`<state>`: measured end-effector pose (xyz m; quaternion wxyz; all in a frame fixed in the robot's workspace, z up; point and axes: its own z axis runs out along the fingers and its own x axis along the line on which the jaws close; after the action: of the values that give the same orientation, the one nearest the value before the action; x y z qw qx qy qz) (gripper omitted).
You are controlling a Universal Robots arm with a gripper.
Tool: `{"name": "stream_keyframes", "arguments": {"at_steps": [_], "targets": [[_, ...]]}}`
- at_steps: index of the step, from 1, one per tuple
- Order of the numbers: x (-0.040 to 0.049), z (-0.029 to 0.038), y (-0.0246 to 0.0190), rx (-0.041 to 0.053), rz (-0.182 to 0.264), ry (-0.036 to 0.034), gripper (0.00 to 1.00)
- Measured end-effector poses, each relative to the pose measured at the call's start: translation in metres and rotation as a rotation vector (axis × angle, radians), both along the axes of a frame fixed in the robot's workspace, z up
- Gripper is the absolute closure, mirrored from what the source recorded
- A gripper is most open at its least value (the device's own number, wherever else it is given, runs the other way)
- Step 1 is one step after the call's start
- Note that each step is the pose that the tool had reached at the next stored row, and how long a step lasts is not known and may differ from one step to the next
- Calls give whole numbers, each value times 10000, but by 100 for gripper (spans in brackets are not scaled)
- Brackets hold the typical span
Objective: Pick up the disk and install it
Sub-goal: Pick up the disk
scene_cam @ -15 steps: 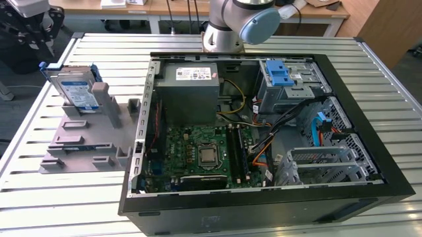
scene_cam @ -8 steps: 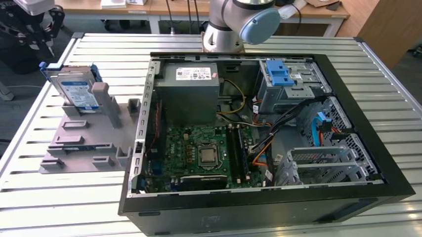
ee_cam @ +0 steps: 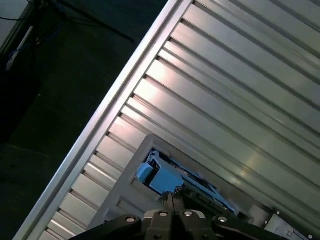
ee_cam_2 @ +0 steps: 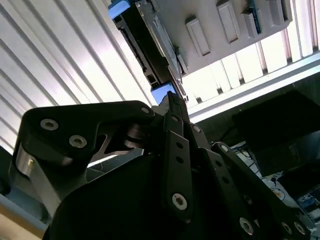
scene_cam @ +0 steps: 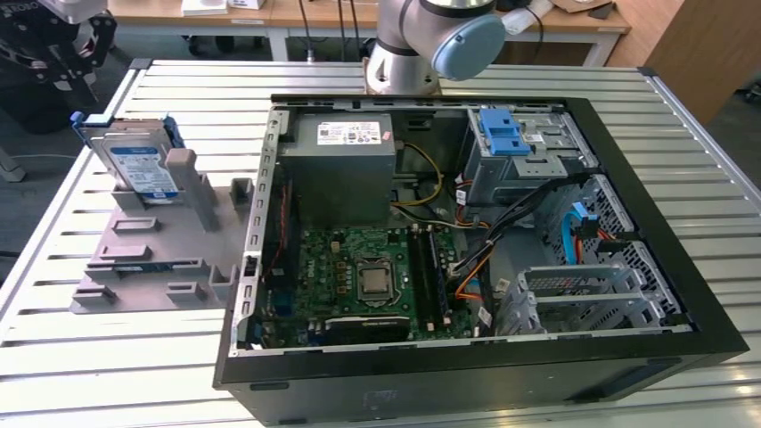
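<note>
The disk [scene_cam: 137, 165], silver with a white-and-blue label and a blue bracket, stands on edge in the grey holder block [scene_cam: 155, 241] at the exterior view's left. My black gripper [scene_cam: 57, 71] hangs above and beyond it, apart from it, near the table's far left corner. In the first wrist view the gripper [ee_cam: 173, 199] has its fingertips pressed together, shut on nothing, over the disk's blue bracket [ee_cam: 162, 180]. The second wrist view shows the gripper [ee_cam_2: 171, 100] close to the disk's dark edge [ee_cam_2: 145, 45] and the holder block [ee_cam_2: 225, 30].
An open black computer case [scene_cam: 648, 178] fills the middle and right of the slatted metal table [scene_cam: 71, 357]. Inside are a motherboard [scene_cam: 363, 276], a power supply [scene_cam: 339, 147] and a grey drive cage with a blue latch [scene_cam: 505, 134]. The table's edge [ee_cam: 107, 110] is near the gripper.
</note>
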<state>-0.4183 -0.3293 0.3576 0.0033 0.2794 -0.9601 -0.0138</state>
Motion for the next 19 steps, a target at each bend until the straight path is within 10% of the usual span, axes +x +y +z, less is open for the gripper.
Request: {"name": "stream_keyframes", "arguments": {"at_steps": [19], "targets": [[0, -5, 0, 0, 2889, -1, 89]]}}
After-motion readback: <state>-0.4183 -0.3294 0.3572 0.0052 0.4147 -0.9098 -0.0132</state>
